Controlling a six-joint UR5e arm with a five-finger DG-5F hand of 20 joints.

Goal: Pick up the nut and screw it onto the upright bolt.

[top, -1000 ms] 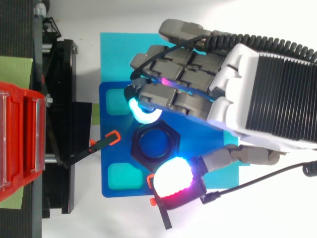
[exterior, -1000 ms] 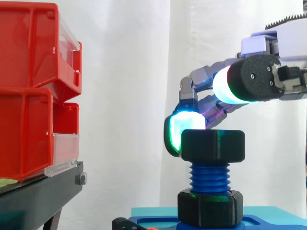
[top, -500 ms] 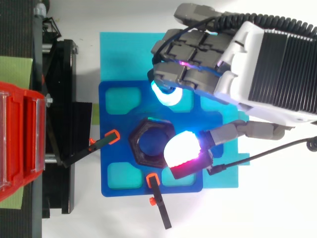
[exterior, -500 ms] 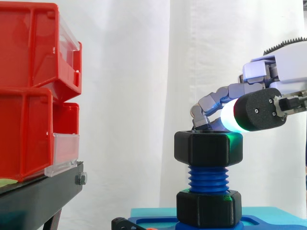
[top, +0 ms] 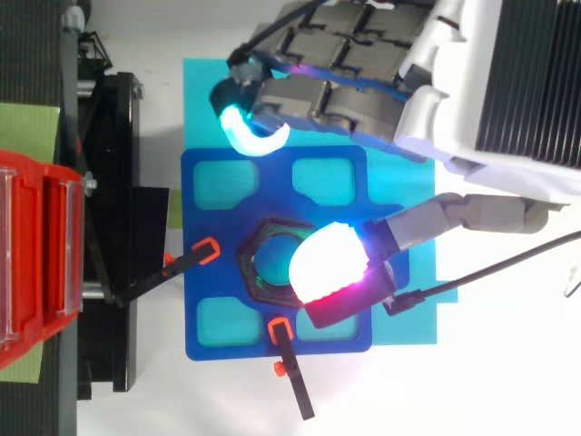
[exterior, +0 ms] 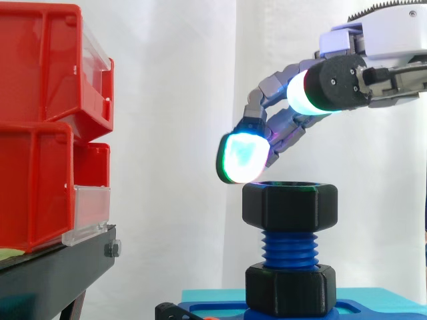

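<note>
The black nut sits at the centre of the side view, on top of the upright blue bolt. It is level and square to the thread, which suggests it has caught the bolt and is not merely resting there. Several coarse, rounded ridges show between it and a second black hexagonal collar at the bolt's foot, so by my reading there is turning left to do.

The hand hangs over it from the upper right, fingers spread and gently bent, pinching nothing. From above, the cyan-glowing fingertips lie toward the top of the frame, past the nut's far side, while the thumb's white pad covers its right half. This looks like an open pose for taking a fresh hold across 2 opposite flats.

The nut is matte, chunky and hexagonal (likely printed plastic, as the bolt seems to be). The blue plate under the bolt has rounded cut-outs, and orange-tipped clamps appear to pin it so it cannot twist. Glossy red bins stand at the left.
</note>
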